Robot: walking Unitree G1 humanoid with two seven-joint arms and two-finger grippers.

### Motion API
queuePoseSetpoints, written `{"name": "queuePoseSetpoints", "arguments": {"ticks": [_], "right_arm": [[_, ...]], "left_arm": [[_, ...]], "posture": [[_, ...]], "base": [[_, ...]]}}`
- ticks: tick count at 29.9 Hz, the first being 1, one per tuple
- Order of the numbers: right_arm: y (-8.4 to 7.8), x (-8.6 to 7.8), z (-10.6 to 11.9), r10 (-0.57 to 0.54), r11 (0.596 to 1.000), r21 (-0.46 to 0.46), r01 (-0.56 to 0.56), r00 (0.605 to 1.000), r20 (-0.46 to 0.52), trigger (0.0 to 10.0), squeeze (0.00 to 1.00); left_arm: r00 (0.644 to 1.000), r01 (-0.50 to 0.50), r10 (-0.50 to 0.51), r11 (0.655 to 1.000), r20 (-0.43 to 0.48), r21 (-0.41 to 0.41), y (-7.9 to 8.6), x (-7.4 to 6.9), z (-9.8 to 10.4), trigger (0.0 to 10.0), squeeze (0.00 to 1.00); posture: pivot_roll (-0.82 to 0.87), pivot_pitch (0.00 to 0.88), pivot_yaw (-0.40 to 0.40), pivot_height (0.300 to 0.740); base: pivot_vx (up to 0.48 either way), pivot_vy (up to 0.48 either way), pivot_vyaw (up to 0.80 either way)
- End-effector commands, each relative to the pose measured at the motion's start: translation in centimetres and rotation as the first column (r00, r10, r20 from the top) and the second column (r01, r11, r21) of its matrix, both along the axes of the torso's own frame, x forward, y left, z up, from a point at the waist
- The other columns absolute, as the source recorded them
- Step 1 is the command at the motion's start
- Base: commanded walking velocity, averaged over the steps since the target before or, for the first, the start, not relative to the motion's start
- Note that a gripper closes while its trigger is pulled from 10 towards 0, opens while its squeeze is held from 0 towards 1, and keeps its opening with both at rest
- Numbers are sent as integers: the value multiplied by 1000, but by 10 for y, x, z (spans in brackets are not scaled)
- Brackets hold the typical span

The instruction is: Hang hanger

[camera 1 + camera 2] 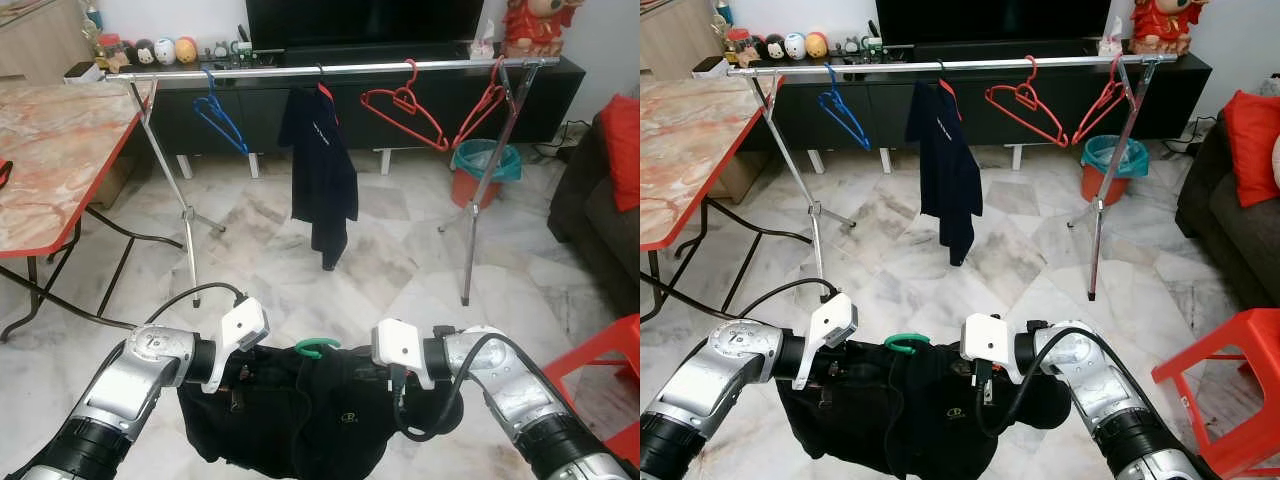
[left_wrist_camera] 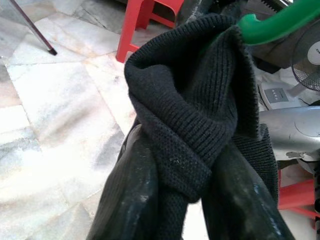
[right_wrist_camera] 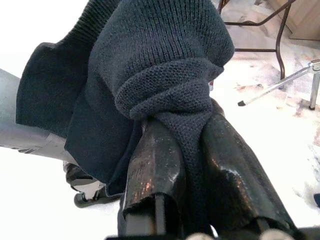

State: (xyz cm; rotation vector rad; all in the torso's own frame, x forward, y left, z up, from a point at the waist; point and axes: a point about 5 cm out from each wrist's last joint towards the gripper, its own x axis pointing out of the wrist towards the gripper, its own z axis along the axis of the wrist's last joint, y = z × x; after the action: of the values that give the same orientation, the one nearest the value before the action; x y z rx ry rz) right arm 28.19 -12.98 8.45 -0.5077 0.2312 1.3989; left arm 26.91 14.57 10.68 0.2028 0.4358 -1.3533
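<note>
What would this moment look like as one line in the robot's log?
left gripper: shut on black garment | right gripper: shut on black garment | green hanger: in garment | rail: ahead, not reached

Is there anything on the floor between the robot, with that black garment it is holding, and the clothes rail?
Nothing visible. Bare marble floor lies between the black garment on its green hanger and the rail. Rail space shows between the blue hanger and hung dark shirt.

The black garment (image 1: 290,410) hides all of the green hanger (image 1: 318,347) but its hook
</note>
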Motion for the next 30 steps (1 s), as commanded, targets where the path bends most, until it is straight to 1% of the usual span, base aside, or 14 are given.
{"name": "queuePoseSetpoints", "arguments": {"ticks": [1,25,26,27,28,30], "right_arm": [[4,6,13,-7,999,42,4,998,55,10000,0],[4,6,12,-10,999,40,8,999,53,10000,0],[4,6,12,-10,999,41,8,999,49,10000,353],[4,6,12,-10,999,41,8,999,47,10000,914],[4,6,12,-10,999,41,8,999,46,10000,1000],[4,6,11,-11,999,41,9,999,43,10000,1000]], "left_arm": [[999,26,-27,1000,-17,-13,-3,-4,0,0,0],[999,29,-30,999,-24,-20,-3,-6,1,0,0],[999,30,-30,999,-24,-20,-3,-6,1,0,0],[999,30,-30,999,-24,-20,-3,-6,1,0,0],[999,30,-30,999,-24,-20,-3,-5,1,0,0],[999,31,-31,999,-25,-21,-4,-6,1,0,0]], "posture": [[-37,4,71,740],[-35,4,72,740],[-35,4,72,740],[-35,4,72,740],[-34,0,71,740],[-34,0,71,740]], "base": [[0,0,0],[0,0,0],[0,0,0],[0,0,0],[0,0,0],[0,0,0]]}}
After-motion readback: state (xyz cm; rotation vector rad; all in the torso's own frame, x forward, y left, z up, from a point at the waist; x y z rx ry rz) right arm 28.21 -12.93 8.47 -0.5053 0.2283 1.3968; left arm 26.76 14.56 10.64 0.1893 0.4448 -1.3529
